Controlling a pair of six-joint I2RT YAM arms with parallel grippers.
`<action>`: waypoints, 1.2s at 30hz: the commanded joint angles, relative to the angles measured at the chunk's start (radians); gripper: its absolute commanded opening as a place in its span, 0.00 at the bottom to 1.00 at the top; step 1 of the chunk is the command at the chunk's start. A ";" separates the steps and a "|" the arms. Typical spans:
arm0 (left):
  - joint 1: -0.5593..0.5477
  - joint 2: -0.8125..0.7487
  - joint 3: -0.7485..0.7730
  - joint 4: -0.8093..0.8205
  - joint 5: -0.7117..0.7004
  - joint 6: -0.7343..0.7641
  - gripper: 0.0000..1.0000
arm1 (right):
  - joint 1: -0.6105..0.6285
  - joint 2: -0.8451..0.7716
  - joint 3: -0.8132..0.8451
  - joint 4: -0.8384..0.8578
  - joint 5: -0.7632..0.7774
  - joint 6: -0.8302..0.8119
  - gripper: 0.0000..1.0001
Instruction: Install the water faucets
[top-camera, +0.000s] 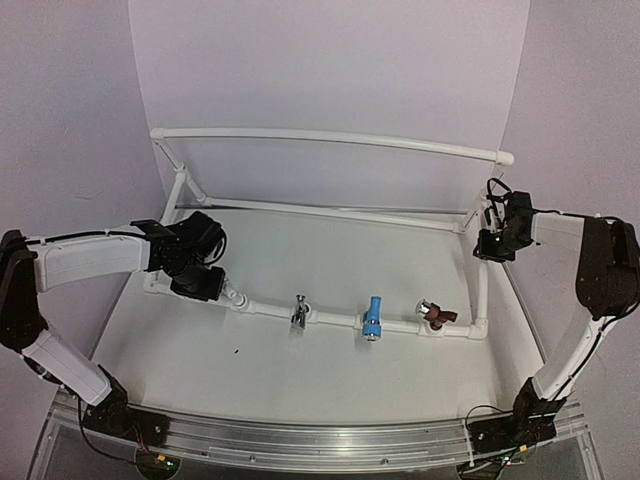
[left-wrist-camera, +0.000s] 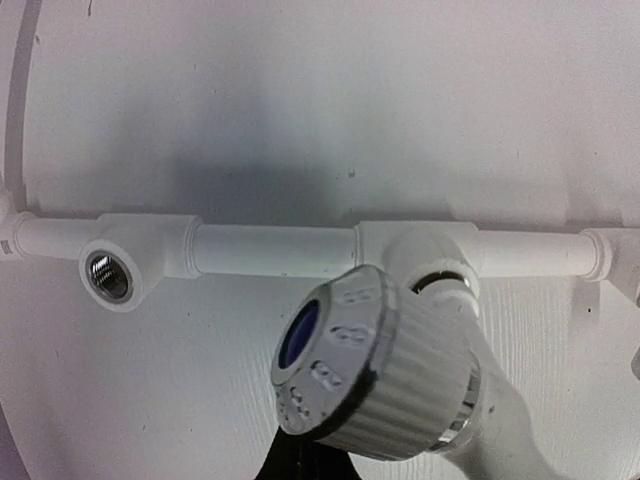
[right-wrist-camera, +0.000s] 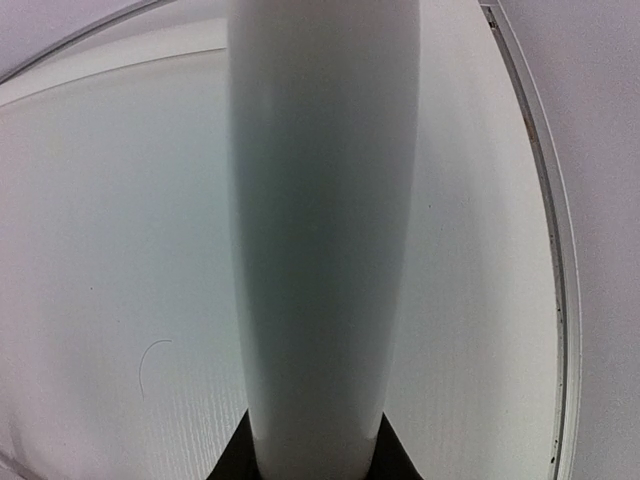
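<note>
The white faucet (left-wrist-camera: 375, 365), with a ribbed knob and a blue cap, fills the left wrist view; its threaded end sits at a tee socket (left-wrist-camera: 440, 275) of the white PVC pipe frame (top-camera: 330, 137). My left gripper (top-camera: 205, 285) is at the left end of the front pipe, shut on this faucet (top-camera: 233, 297); only a dark finger part (left-wrist-camera: 300, 465) shows under the knob. A chrome faucet (top-camera: 299, 312), a light blue one (top-camera: 372, 318) and a reddish-brown one (top-camera: 437, 315) stand in the front pipe. My right gripper (top-camera: 492, 246) is shut on the frame's right upright pipe (right-wrist-camera: 320, 200).
An empty threaded tee socket (left-wrist-camera: 108, 277) sits on the front pipe, left of the white faucet in the left wrist view. The frame's back rail runs high across the rear. A raised tray edge (right-wrist-camera: 555, 250) runs along the right side of the white table (top-camera: 300, 370).
</note>
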 joint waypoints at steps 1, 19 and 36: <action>0.014 0.050 0.112 0.069 -0.023 0.056 0.00 | -0.019 0.002 0.015 -0.033 0.047 -0.096 0.00; -0.115 0.178 0.266 0.058 0.134 0.195 0.00 | -0.019 0.006 0.002 -0.032 0.028 -0.103 0.00; -0.169 0.009 0.037 -0.102 0.027 0.041 0.00 | -0.029 0.023 0.025 -0.033 0.033 -0.096 0.00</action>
